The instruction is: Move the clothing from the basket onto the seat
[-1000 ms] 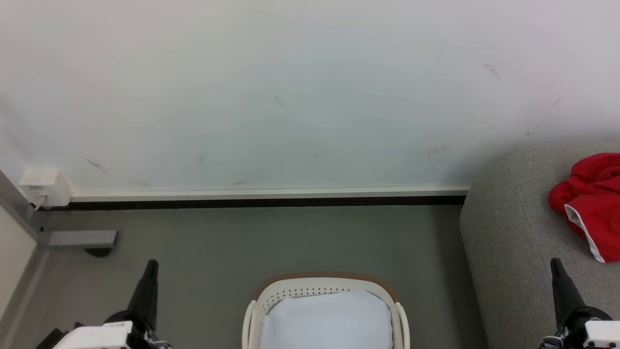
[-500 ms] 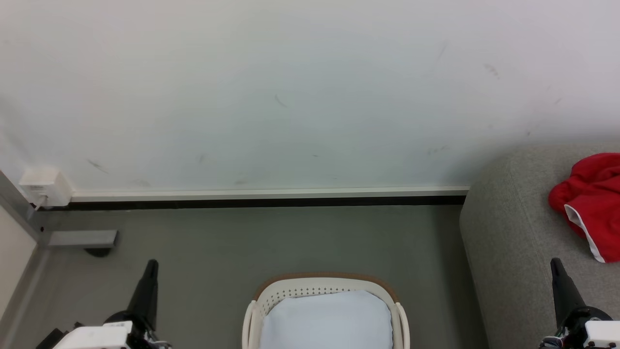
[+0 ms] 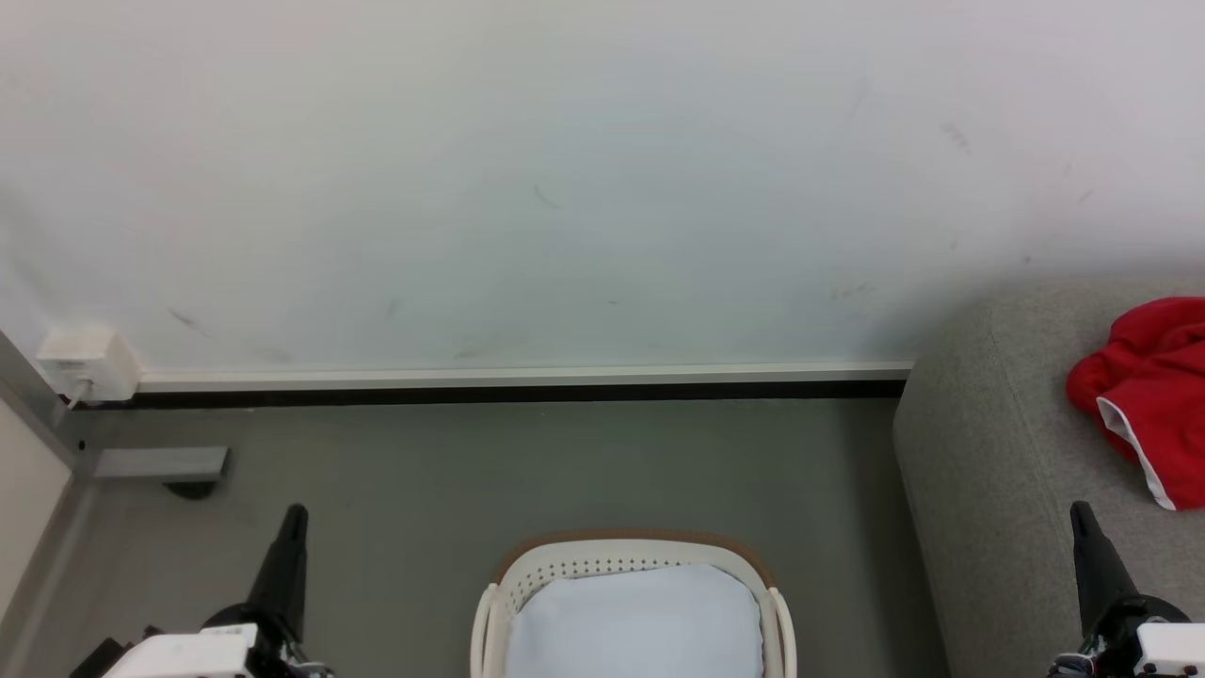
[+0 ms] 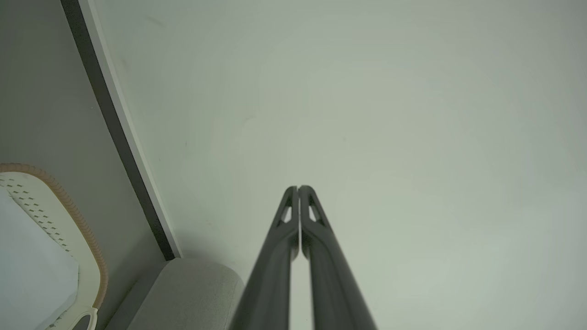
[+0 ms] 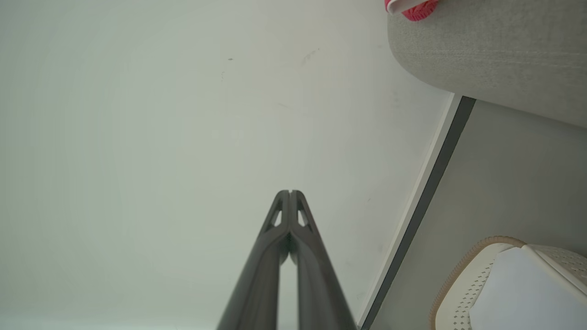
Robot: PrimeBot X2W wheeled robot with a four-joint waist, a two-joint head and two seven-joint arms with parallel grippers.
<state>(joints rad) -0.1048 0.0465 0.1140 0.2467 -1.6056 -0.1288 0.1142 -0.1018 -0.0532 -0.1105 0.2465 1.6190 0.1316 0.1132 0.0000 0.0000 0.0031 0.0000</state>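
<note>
The clothing (image 3: pixel 1153 395) lies crumpled on the seat (image 3: pixel 998 452), well in from the seat's rounded left end and toward its wall-side edge, a strip of white trim showing along the near fold. The basket (image 3: pixel 602 563) stands on the floor (image 3: pixel 527 461), with a plain pale cloth (image 3: pixel 635 621) lying inside its brown rim. A band of bare floor separates the basket's right side from the seat's end, and a wider open stretch runs from the basket's far rim to the baseboard (image 3: pixel 518 379). The left gripper (image 3: pixel 295 513) hangs above the floor left of the basket, its fingers pressed together with nothing between them (the left wrist view shows the tips meeting). The right gripper (image 3: pixel 1081 513) hovers over the seat's near edge, pinched closed and empty, apart from the clothing.
</note>
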